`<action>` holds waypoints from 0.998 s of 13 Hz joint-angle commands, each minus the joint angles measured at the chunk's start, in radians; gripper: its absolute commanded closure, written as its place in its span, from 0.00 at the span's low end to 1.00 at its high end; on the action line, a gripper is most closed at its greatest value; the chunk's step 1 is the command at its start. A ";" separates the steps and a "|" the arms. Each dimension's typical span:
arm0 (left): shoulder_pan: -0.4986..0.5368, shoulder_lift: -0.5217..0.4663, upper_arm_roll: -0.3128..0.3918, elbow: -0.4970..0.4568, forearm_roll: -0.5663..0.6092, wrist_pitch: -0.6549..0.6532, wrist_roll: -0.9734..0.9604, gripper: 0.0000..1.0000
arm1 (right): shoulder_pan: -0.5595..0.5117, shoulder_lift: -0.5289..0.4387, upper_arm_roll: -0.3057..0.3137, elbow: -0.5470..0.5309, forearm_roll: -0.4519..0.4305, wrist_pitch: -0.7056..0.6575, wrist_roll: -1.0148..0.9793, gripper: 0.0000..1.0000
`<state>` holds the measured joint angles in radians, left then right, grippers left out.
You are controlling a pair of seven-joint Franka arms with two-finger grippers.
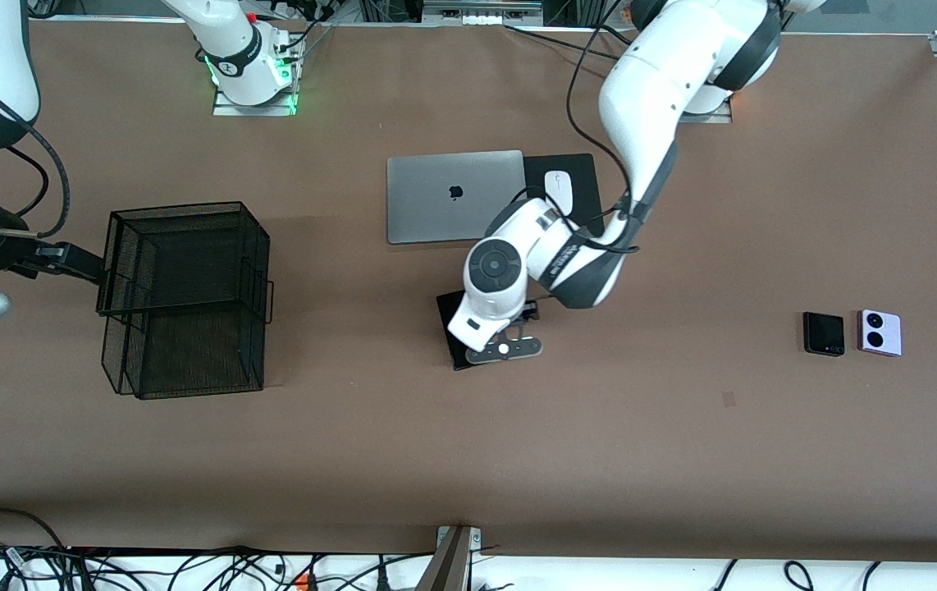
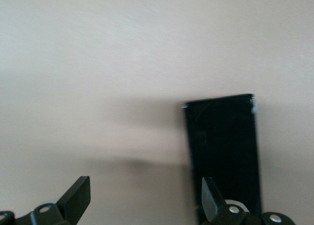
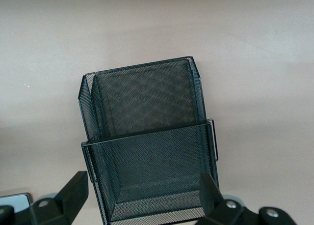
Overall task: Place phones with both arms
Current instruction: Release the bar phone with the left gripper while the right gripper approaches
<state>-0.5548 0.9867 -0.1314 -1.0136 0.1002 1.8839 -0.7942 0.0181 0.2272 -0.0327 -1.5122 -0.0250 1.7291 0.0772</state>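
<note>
The long black phone [image 1: 445,305] lies flat on the table in front of the laptop, partly hidden under the left arm's hand [image 1: 493,324]. My left gripper [image 2: 144,190] is open just above the table; one fingertip [image 2: 210,198] hangs over the long black phone's [image 2: 223,151] edge, and bare table shows between the fingers. The small dark phone [image 1: 823,333] and the lavender-white phone [image 1: 879,332] lie side by side toward the left arm's end. My right gripper [image 3: 144,185] is open and holds nothing, high above the mesh basket.
The black mesh basket [image 1: 181,209] stands toward the right arm's end of the table. A closed grey laptop [image 1: 454,195] and a white mouse [image 1: 559,190] on a black pad [image 1: 582,172] lie mid-table, farther from the front camera than the long phone.
</note>
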 commanded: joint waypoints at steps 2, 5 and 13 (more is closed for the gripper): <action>0.094 -0.080 0.001 -0.029 -0.001 -0.168 0.264 0.00 | 0.013 -0.005 0.068 0.003 0.007 -0.009 0.007 0.00; 0.170 -0.128 0.024 -0.080 0.041 -0.256 0.482 0.00 | 0.121 0.041 0.116 0.017 0.020 0.023 0.038 0.00; 0.498 -0.235 0.023 -0.207 0.222 -0.214 1.076 0.00 | 0.494 0.424 0.116 0.182 0.031 0.387 0.313 0.00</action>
<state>-0.1349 0.8107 -0.0936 -1.1487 0.2851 1.6329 0.1447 0.4916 0.5546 0.0947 -1.4005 0.0013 2.0503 0.3901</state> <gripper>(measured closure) 0.000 0.000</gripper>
